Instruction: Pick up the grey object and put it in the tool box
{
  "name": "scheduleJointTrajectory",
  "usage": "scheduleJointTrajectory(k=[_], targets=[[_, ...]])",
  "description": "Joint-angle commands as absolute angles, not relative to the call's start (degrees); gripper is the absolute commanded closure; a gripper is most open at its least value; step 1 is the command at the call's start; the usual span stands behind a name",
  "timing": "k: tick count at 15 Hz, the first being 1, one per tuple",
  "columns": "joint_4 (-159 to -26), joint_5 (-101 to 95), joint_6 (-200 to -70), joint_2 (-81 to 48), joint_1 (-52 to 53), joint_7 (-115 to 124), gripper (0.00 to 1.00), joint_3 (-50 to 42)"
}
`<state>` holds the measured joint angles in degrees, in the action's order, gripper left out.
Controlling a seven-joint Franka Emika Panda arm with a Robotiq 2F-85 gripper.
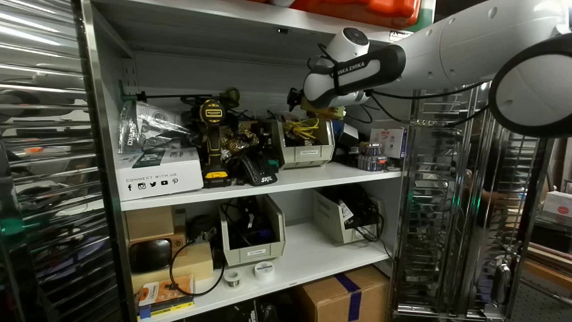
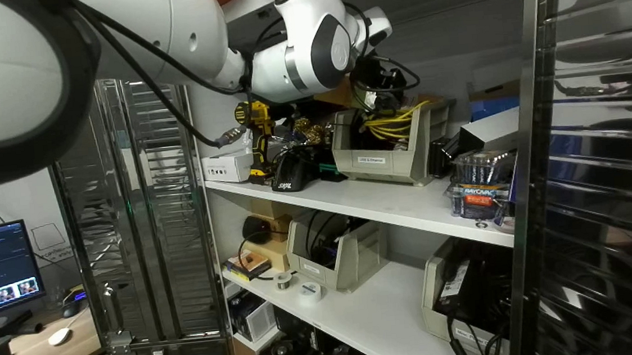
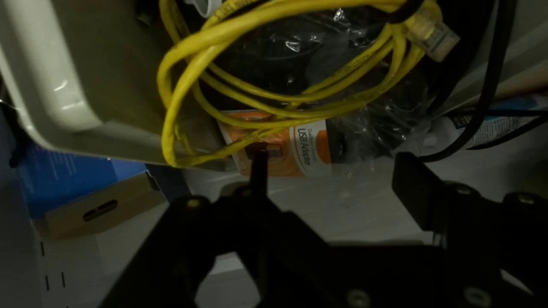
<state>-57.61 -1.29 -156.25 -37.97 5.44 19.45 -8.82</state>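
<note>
The beige-grey plastic storage bin [image 1: 307, 160], open-fronted, with a white label [image 2: 370, 160] on its lip and looped yellow Ethernet cable [image 2: 391, 128] inside, stands on the white shelf [image 2: 385, 197], over which the Robotiq gripper [image 3: 332, 164] hangs with fingers spread apart.

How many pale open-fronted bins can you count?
3: one bin on the shelf with the drill; on the shelf below, a second bin behind a round white item and a third bin with black cord over its front. Others may be hidden.

wrist view: dim, end effector [image 3: 333, 177] near-black | exterior view: brighter, glossy door [image 1: 42, 147] streaked with glare
</note>
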Motion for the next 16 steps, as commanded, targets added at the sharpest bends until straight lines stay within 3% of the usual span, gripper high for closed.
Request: scheduleJointTrajectory(k=[1, 8, 16], targets=[[-57.29, -1.51, -155.2, -36.12, 5.43, 17.87, 0.0, -8.37], [-78.6, -1.59, -154.63, -20.8, 5.3, 9.63, 0.0, -6.07], [-101.73, -3.5, -131.66, -0.44, 3.43, 9.36, 0.0, -5.78]])
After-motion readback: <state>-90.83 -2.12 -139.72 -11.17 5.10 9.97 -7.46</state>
